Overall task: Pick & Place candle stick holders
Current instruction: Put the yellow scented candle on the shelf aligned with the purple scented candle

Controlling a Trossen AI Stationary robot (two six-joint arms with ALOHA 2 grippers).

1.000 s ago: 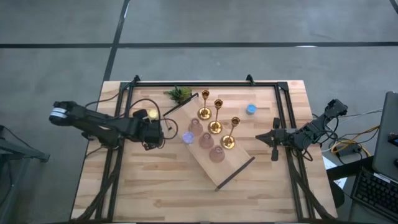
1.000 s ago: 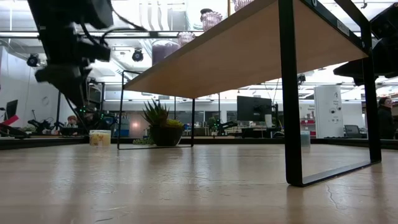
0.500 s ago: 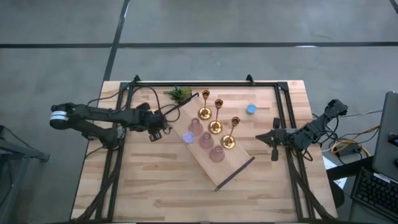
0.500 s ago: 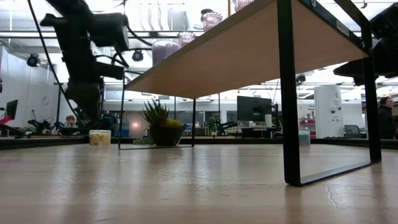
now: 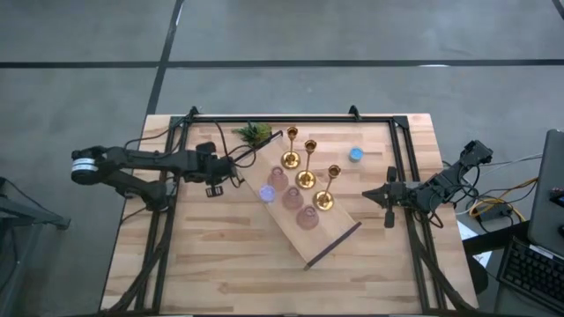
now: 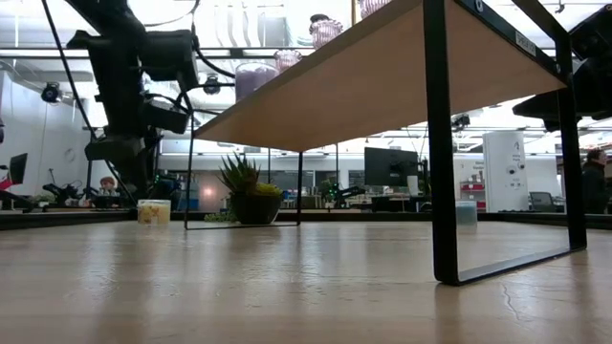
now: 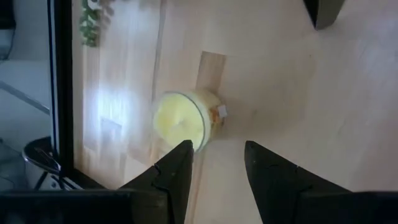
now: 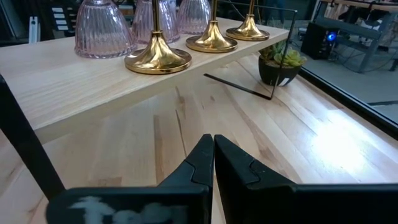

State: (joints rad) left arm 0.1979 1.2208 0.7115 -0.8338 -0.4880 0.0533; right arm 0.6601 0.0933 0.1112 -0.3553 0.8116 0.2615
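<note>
L fingers [image 7: 214, 165] empty above yellow tealight [image 7: 180, 120]

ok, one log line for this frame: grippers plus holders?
left gripper: open, over yellow tealight | right gripper: shut, idle | gold candlesticks, glass cups: on raised shelf

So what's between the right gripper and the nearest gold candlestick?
High view: only bare tabletop between the shut right gripper and that gold candlestick on the raised shelf.
</note>
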